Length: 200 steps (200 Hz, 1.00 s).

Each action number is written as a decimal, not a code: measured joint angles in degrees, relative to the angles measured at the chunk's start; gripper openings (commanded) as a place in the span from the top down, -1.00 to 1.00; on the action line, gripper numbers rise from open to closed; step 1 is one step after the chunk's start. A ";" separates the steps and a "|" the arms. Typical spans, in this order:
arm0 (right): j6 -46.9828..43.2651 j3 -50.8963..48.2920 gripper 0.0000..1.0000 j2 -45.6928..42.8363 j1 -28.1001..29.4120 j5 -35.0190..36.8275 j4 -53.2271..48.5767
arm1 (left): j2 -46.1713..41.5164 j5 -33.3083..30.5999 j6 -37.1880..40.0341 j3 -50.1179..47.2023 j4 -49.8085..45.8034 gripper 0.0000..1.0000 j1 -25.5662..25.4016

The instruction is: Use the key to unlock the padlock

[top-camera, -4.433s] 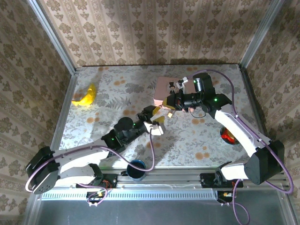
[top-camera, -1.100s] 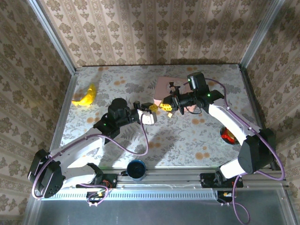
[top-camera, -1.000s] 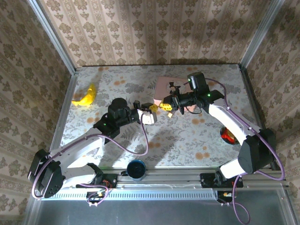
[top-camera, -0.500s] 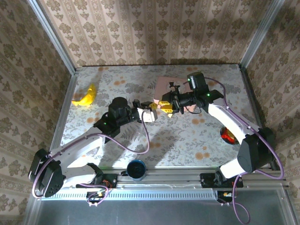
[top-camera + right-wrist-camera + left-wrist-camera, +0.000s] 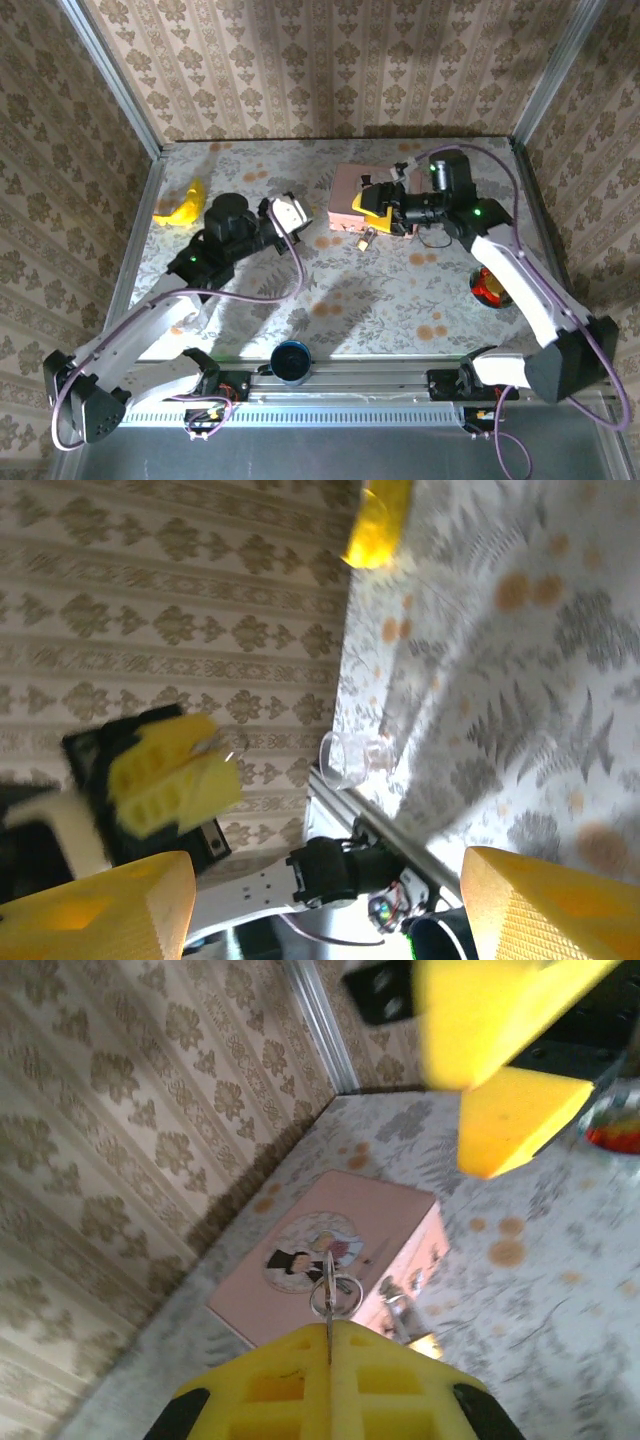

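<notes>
R gripper has just let go. Its fingers are now wide apart, and the padlock lies on the table just off the pink box's near edge. L gripper has pulled back, clamped on the key. Shackle open or not? Can't tell, so you prob. need a re-grip. Top view gives lock vs. both arms; L wrist view shows the key's ring poking up btwn its fingers.

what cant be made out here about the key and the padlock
- key: left wrist view, blade buried in the shut left gripper; just its ring sticks out.
- padlock: top view, too small to tell whether the shackle is open.
- padlock again: left wrist view, blurred beside the pink box.
</notes>
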 measured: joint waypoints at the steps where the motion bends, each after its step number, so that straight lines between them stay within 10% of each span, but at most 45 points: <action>1: -0.22 -0.11 -0.42 -0.28 0.00 0.07 0.17 | -0.11 0.39 -0.94 0.17 -0.44 1.00 0.24; 67: -16.57 -5.57 -0.27 -9.07 1.53 2.95 5.81 | -0.48 20.61 -24.44 1.79 -9.05 1.00 7.96; 200: -29.29 -2.03 0.22 -4.59 9.29 -3.98 2.60 | 6.95 43.12 -28.48 1.79 -2.93 1.00 7.96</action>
